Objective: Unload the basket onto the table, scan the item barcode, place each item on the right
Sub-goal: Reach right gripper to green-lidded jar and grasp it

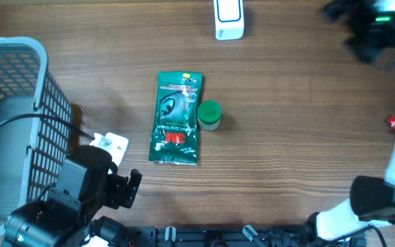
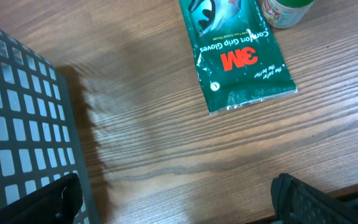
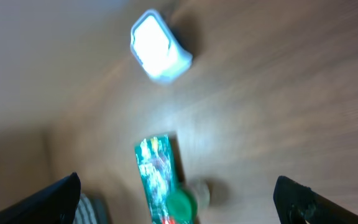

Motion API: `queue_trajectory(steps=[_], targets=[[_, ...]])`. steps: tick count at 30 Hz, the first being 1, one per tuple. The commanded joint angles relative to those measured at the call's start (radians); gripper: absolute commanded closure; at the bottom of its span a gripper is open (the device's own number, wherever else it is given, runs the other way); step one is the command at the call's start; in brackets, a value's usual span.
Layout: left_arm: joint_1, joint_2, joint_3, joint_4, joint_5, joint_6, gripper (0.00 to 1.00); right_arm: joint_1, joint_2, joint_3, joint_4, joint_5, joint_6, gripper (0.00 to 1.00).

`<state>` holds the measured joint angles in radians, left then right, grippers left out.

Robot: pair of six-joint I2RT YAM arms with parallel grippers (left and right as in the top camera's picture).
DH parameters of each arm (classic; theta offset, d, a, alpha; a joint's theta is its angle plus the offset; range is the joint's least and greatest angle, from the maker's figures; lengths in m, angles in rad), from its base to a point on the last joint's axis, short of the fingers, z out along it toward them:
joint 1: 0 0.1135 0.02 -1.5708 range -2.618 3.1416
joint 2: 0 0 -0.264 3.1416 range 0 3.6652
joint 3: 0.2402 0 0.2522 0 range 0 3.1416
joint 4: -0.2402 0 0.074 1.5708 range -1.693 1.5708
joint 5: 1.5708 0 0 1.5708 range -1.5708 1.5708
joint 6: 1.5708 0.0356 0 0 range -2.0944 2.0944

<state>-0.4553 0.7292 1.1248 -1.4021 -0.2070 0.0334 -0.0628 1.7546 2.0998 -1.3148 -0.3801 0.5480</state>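
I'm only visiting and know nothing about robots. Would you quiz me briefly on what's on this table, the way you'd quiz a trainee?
1. True or false: the left gripper is shut on the green glove packet.
2. In the overhead view, which thing sits right beside the packet's right edge?
A) a small green-lidded jar
B) a red mug
C) a metal spoon
3. Fill in the word: in the overhead view, the white scanner stands near the ___ edge of the picture.

Key:
1. False. The gripper is open and empty, and the packet lies flat on the wood.
2. A
3. top
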Motion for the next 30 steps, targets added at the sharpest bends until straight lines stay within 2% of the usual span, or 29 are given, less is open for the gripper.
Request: queue_trajectory(steps=[1,5,9,10,11,12,13,15,21,22,24,25,27,28,30], targets=[[0.004,-0.003,0.003,0.002,0.008,0.008,0.00,0.266,0.066,-0.040,-0.037,0.189,0.047,0.01],[0.004,-0.003,0.003,0.002,0.008,0.008,0.00,0.513,0.204,-0.108,-0.026,0.343,0.045,0.00],[0.004,-0.003,0.003,0.002,0.008,0.008,0.00,0.629,0.365,-0.117,-0.034,0.354,0.071,0.00],[0.004,-0.003,0.003,0.002,0.008,0.008,0.00,0.640,0.379,-0.117,-0.038,0.354,0.156,0.00],[0.004,-0.003,0.003,0.002,0.008,0.008,0.00,0.649,0.384,-0.117,-0.063,0.355,0.338,0.00],[0.004,-0.003,0.003,0.002,0.008,0.008,0.00,0.649,0.385,-0.117,-0.093,0.354,0.535,0.00],[0.004,-0.003,0.003,0.002,0.008,0.008,0.00,0.649,0.385,-0.117,-0.131,0.328,0.830,0.00],[0.004,-0.003,0.003,0.002,0.008,0.008,0.00,0.649,0.387,-0.138,-0.106,0.282,1.003,0.00],[0.004,-0.003,0.003,0.002,0.008,0.008,0.00,0.649,0.399,-0.315,0.111,0.150,1.004,0.00],[0.004,-0.003,0.003,0.002,0.008,0.008,0.00,0.649,0.399,-0.332,0.125,0.147,1.004,0.03],[0.004,-0.003,0.003,0.002,0.008,0.008,0.00,0.649,0.399,-0.352,0.127,0.182,0.991,0.24],[0.004,-0.003,0.003,0.002,0.008,0.008,0.00,0.649,0.399,-0.354,0.125,0.189,0.945,0.33],[0.004,-0.003,0.003,0.002,0.008,0.008,0.00,0.648,0.399,-0.354,0.126,0.190,0.831,0.41],[0.004,-0.003,0.003,0.002,0.008,0.008,0.00,0.645,0.399,-0.354,0.126,0.198,0.764,0.41],[0.004,-0.003,0.003,0.002,0.008,0.008,0.00,0.626,0.396,-0.353,0.125,0.232,0.464,0.40]])
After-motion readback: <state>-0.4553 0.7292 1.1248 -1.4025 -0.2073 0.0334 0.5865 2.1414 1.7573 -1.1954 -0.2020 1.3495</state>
